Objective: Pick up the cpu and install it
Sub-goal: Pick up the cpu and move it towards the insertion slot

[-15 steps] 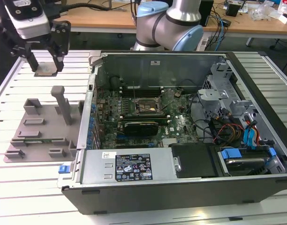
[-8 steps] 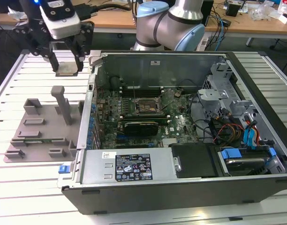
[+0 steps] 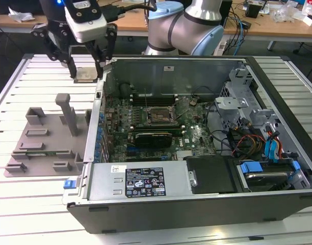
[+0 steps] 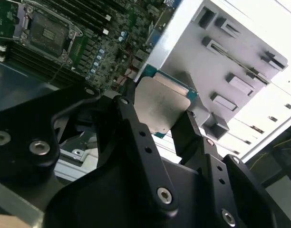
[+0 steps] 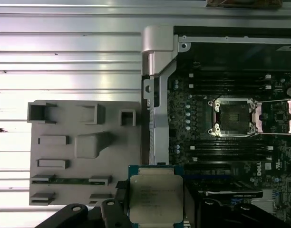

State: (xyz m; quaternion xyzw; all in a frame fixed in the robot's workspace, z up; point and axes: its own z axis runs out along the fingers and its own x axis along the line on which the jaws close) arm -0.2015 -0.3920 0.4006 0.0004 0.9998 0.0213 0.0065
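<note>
The cpu [image 3: 87, 75] is a flat square chip with a silvery top and a thin green edge. It hangs in the air over the slatted table, just outside the open computer case at the exterior view's left. My gripper [image 3: 87, 71] is shut on it, one black finger on each side. Both wrist views show the cpu [image 4: 162, 105] [image 5: 156, 198] held between the fingers [image 4: 131, 121] [image 5: 118, 209]. The open motherboard socket [image 3: 160, 116] [image 5: 232, 116] [image 4: 48, 33] lies inside the case with its metal frame lifted, apart from the chip.
A grey plastic fixture [image 3: 44, 140] [image 5: 83, 152] with upright blocks lies on the white slatted table [image 3: 39, 84] beside the case. The case wall [image 3: 97, 109] stands between the chip and the motherboard. Cables, drive bays and a power supply [image 3: 146, 181] crowd the case.
</note>
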